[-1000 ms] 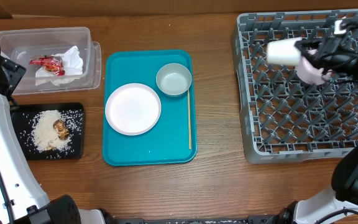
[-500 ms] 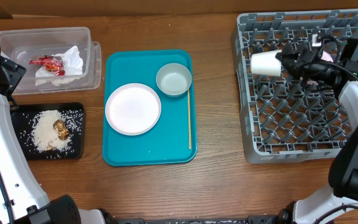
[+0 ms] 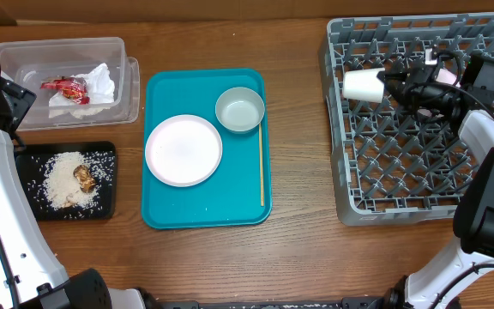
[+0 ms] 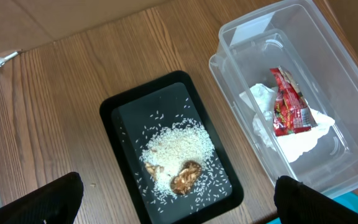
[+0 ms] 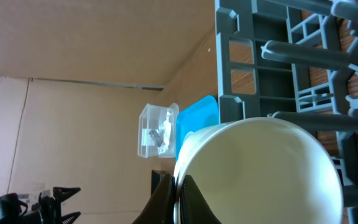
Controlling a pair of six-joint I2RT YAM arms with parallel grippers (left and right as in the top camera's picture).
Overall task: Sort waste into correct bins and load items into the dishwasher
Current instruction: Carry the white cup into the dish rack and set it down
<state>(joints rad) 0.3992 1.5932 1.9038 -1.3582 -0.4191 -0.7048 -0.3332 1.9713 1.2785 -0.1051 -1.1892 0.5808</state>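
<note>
My right gripper (image 3: 387, 80) pinches the small white cup (image 3: 361, 85) by its rim, holding it sideways over the left side of the grey dish rack (image 3: 384, 184). My left gripper (image 4: 178, 202) hangs wide open above the black tray (image 4: 114, 109) of rice (image 4: 176, 146).

The wooden bench (image 3: 298, 257) carries a teal tray (image 3: 230, 206) near its middle. Left of that tray sit a clear tub (image 3: 58, 47), farther back, and a black tray (image 3: 33, 163), nearer. Well to its right stands a grey dish rack (image 3: 401, 172). Farther left still lies a small pale scrap (image 4: 2, 59), perhaps tape.

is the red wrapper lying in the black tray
No, the red wrapper lies in the clear tub on the white napkin; the black tray holds rice.
</note>
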